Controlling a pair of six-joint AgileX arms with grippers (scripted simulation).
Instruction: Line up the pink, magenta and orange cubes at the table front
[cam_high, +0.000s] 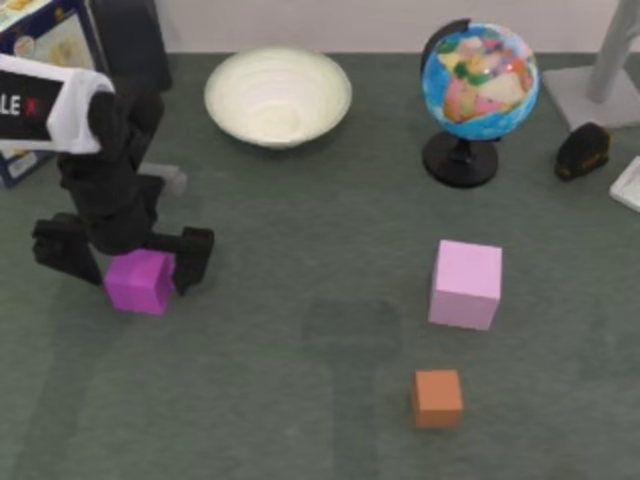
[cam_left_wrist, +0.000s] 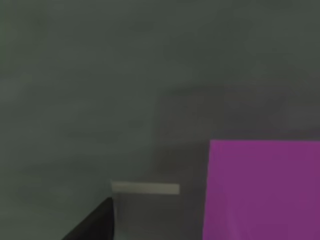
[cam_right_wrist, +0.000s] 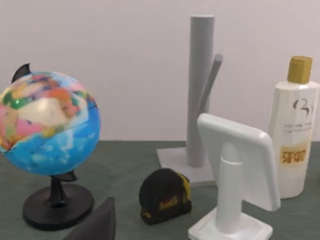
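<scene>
The magenta cube (cam_high: 140, 281) sits on the table at the left, and my left gripper (cam_high: 133, 270) stands open astride it, one black finger on each side. The left wrist view shows the magenta cube (cam_left_wrist: 262, 190) close up beside one dark fingertip (cam_left_wrist: 95, 225). The pale pink cube (cam_high: 466, 283) rests right of centre, with the small orange cube (cam_high: 437, 398) just in front of it, nearer the table front (cam_high: 300, 440). My right arm is out of the top view. Its wrist view shows only one dark fingertip (cam_right_wrist: 102, 220), with nothing held.
At the back stand a cream bowl (cam_high: 278, 96), a globe (cam_high: 478, 90) and a black tape measure (cam_high: 583, 150). A grey stand (cam_high: 600, 85) and a white object (cam_high: 628, 185) are at the right edge. A white bottle (cam_right_wrist: 295, 130) shows in the right wrist view.
</scene>
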